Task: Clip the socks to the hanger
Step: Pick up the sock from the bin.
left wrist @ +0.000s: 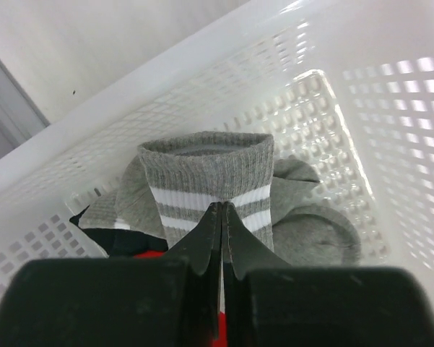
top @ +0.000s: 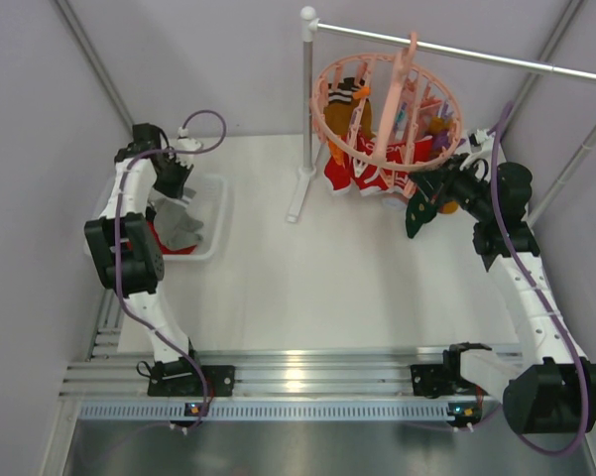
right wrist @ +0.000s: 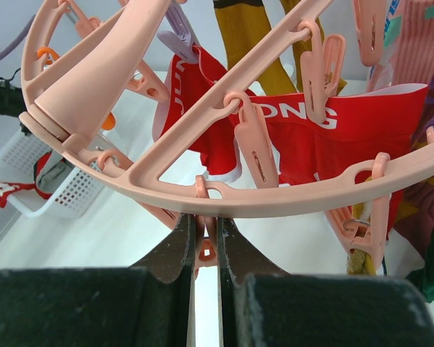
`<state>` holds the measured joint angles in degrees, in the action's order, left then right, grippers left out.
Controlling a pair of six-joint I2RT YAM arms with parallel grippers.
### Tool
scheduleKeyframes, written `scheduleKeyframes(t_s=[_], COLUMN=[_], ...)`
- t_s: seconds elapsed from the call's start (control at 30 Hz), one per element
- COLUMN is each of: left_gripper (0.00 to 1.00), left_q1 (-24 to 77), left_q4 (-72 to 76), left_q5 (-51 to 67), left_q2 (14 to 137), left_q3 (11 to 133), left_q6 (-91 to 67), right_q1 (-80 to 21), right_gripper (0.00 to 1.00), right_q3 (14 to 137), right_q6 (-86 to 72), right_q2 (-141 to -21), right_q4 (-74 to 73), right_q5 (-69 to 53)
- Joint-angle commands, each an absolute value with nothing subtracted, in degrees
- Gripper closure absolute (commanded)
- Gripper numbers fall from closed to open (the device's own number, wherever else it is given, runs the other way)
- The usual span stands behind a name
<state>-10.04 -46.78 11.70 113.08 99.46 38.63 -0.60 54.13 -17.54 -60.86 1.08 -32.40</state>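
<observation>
The salmon-pink hanger (top: 387,109) hangs from the rail with red socks with white marks (top: 362,174), a mustard sock and others clipped on. A dark green sock (top: 417,213) dangles at its near right rim. My right gripper (top: 442,186) is at that rim, shut on a dangling clip (right wrist: 207,249) just under the ring (right wrist: 274,202). My left gripper (top: 174,183) is down in the white mesh basket (top: 216,213). In the left wrist view it (left wrist: 222,207) is shut and empty above a grey sock with white stripes (left wrist: 202,170).
The grey rail (top: 496,58) and its pole (top: 305,119) stand at the back centre. The basket wall (left wrist: 332,43) surrounds the left gripper. Another grey sock (left wrist: 310,231) and a red and black one (left wrist: 108,238) lie in the basket. Walls close in both sides.
</observation>
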Motion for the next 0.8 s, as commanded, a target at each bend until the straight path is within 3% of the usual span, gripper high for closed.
scheduleKeyframes(t_s=[0.0,0.23,0.5,0.6,0.63,0.77], left_gripper=[1.00,1.00,1.00,0.80,0.68,0.47], left_q1=[-9.23,-6.68,-6.33,-6.33,-6.42,-6.50], left_q4=[-48.78,-42.74,-38.67,-38.76,-39.28,-42.01], left_q5=[17.91,18.19,18.98,19.42,19.25,19.07], left_q2=[109.34,110.73,118.73,119.53,119.71,119.88], left_q3=[101.16,94.32,95.98,96.06,96.50,97.73], left_q6=[37.79,38.15,35.95,36.30,36.73,38.84], right_q1=[-0.44,-0.44,-0.44,-0.44,-0.44,-0.44], right_gripper=[1.00,1.00,1.00,1.00,1.00,1.00], right_q3=[56.07,56.16,56.95,56.78,56.78,56.69], right_q6=[-16.61,-16.96,-16.26,-16.08,-16.08,-16.08], right_q2=[-60.91,-61.35,-61.35,-61.43,-61.26,-61.26], right_q4=[0.79,1.40,0.35,0.26,0.26,0.26], right_q5=[-32.52,-32.87,-32.78,-32.70,-32.70,-32.78])
